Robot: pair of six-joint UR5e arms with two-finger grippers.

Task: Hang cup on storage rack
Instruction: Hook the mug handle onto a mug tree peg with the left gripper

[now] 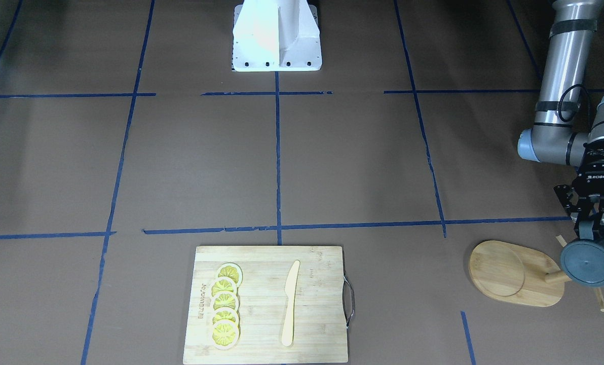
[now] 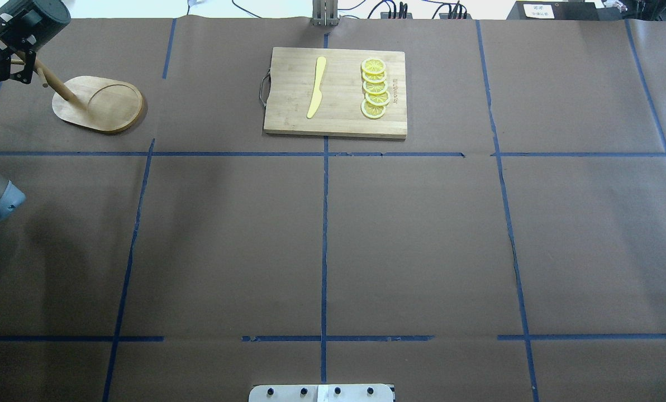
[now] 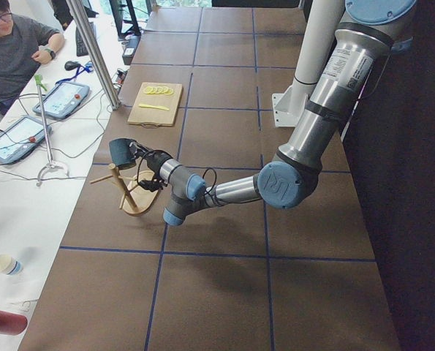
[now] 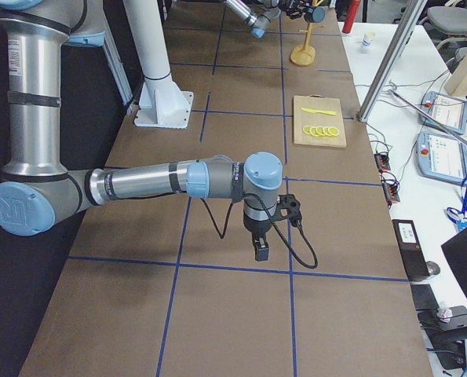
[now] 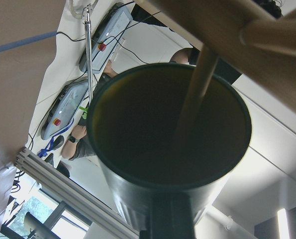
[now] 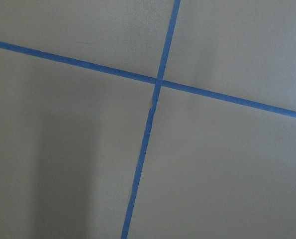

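Note:
The cup is dark teal-grey and lies on its side in the air, its bottom towards the front-facing camera. My left gripper is shut on its upper side, right at the storage rack. The rack is a light wooden mug tree with an oval base, a leaning post and thin pegs. In the left wrist view the cup's mouth fills the frame and a peg crosses it below the post. My right gripper hangs above the bare table far from the rack; it is open.
A rectangular cutting board with a metal handle holds several lemon slices and a wooden knife. The robot's white base stands at the table's far edge. An operator sits beyond the table's edge near the rack.

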